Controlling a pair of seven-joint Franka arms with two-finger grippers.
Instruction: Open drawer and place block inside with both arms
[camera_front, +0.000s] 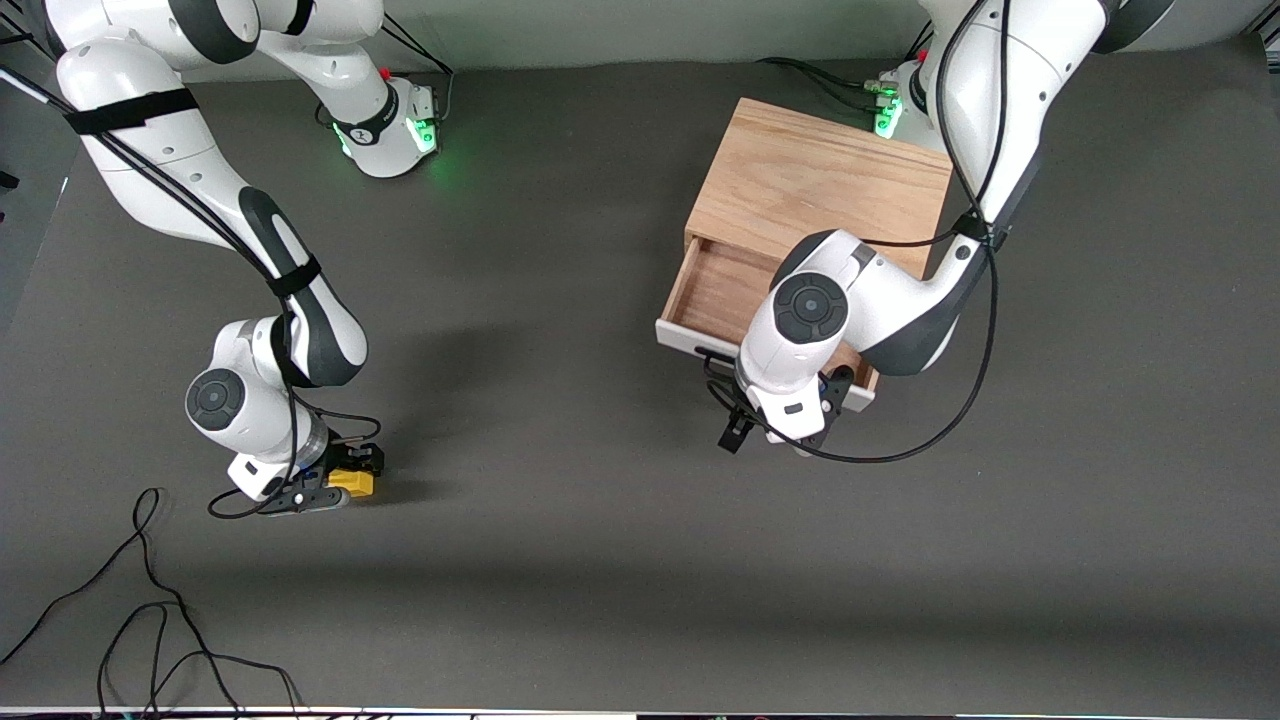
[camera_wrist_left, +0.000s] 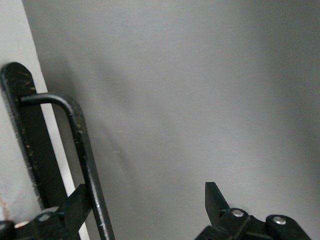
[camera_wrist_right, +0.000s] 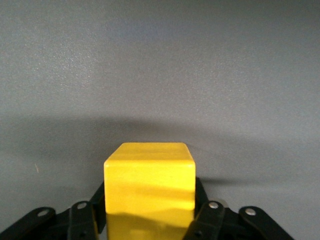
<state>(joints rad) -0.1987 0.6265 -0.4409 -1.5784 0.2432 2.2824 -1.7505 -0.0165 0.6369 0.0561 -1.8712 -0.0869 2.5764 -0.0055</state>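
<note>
The yellow block (camera_front: 355, 483) rests on the dark mat toward the right arm's end of the table. My right gripper (camera_front: 340, 480) is down at it, and the right wrist view shows its fingers closing on either side of the block (camera_wrist_right: 149, 182). The drawer (camera_front: 715, 290) stands partly pulled out of the oak cabinet (camera_front: 810, 180), showing its wooden inside. My left gripper (camera_front: 770, 438) hangs open just in front of the white drawer front (camera_front: 685, 338). In the left wrist view the black bar handle (camera_wrist_left: 82, 145) runs between the spread fingers, close to one fingertip (camera_wrist_left: 75, 202).
Loose black cables (camera_front: 150, 610) lie on the mat near the front camera at the right arm's end. The left arm's own cable (camera_front: 900, 450) loops in the air beside the drawer. Both green-lit bases (camera_front: 400, 130) stand along the table's edge farthest from the camera.
</note>
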